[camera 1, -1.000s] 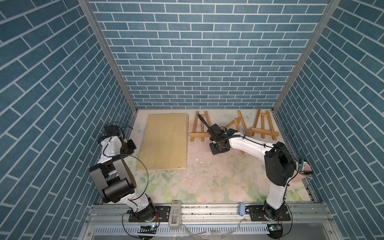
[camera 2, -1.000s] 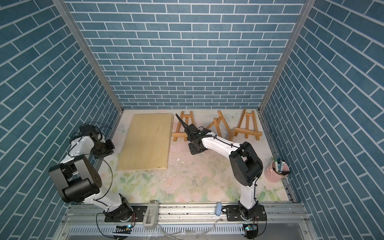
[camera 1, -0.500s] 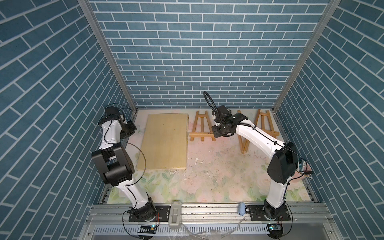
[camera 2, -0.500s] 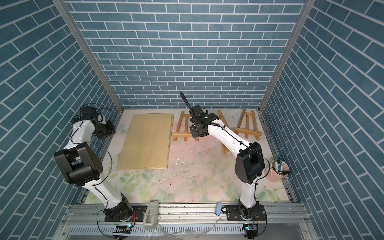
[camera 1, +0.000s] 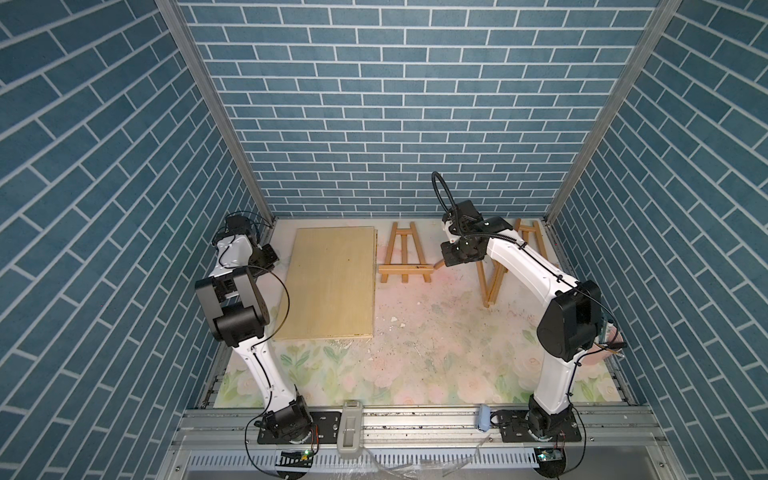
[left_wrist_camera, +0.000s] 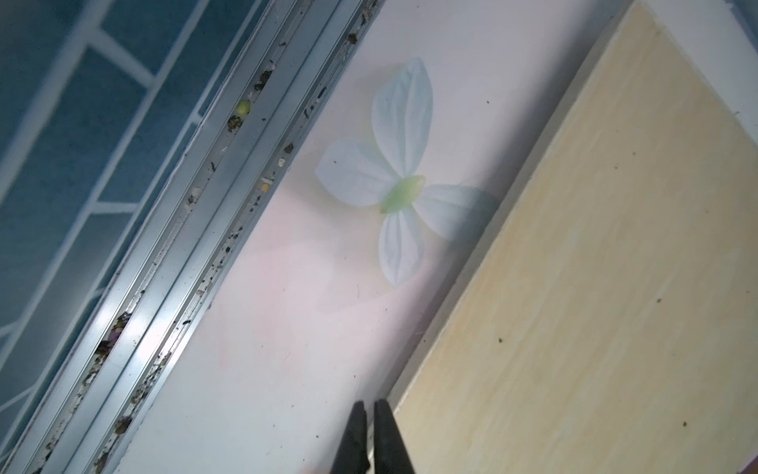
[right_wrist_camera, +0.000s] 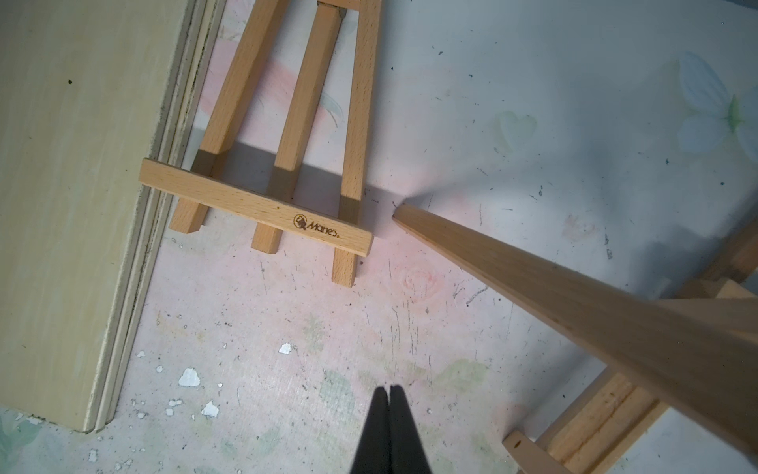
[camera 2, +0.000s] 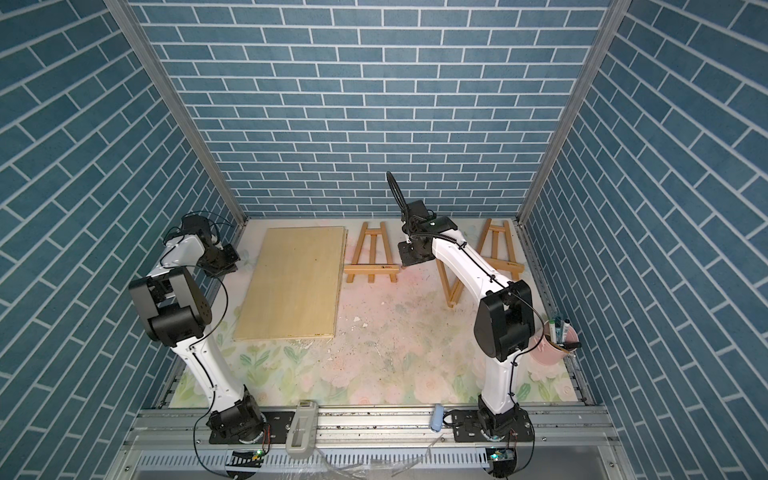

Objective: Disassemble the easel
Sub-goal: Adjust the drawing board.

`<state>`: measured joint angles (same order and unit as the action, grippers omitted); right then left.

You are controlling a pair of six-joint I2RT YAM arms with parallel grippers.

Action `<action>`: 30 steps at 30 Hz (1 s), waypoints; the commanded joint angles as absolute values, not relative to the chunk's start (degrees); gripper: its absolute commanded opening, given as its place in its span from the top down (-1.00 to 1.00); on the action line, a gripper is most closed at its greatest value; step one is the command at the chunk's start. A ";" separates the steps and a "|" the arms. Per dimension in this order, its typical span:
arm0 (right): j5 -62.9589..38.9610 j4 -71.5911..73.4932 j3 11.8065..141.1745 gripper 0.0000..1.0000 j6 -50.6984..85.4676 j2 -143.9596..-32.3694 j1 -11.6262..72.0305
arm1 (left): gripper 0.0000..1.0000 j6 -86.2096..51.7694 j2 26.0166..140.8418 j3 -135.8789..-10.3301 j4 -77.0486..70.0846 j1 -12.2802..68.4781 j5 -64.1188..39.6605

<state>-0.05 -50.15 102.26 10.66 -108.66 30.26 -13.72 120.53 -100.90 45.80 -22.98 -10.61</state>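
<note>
- Your right end effector [right_wrist_camera: 389,392] is closed on nothing. It hovers above the table [right_wrist_camera: 287,328], between the flat easel [right_wrist_camera: 262,205] and the middle easel [camera 1: 483,286]. A closed tip can only shove, so the wood may skid rather than come apart.
- One leg [right_wrist_camera: 553,283] of the middle easel slants up past that end effector, its tip near the flat easel. Swing sideways and you could knock it, tipping the easel or twisting its joint.
- Your left end effector [left_wrist_camera: 368,406] is also closed and empty, low beside the board [left_wrist_camera: 594,287], well apart from every easel. It can't brace anything from there, and if you drop lower it may catch the board's edge.
- The third easel [camera 2: 509,266] sits behind your right arm, where a wide elbow sweep could hit it.
</note>
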 commanded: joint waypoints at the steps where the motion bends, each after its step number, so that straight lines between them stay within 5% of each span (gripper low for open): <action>1: -1.45 -50.69 103.10 1.00 12.22 -109.52 29.71 | 0.81 -13.33 123.12 -104.64 47.11 -23.04 -9.06; 18: -0.14 -47.86 103.19 1.00 12.83 -114.08 26.78 | 0.80 -19.28 136.73 -113.16 33.71 -19.52 -15.24; 30: -8.85 -44.65 105.57 1.00 10.73 -115.55 26.46 | 0.79 -24.21 144.67 -122.78 31.20 -17.60 -13.32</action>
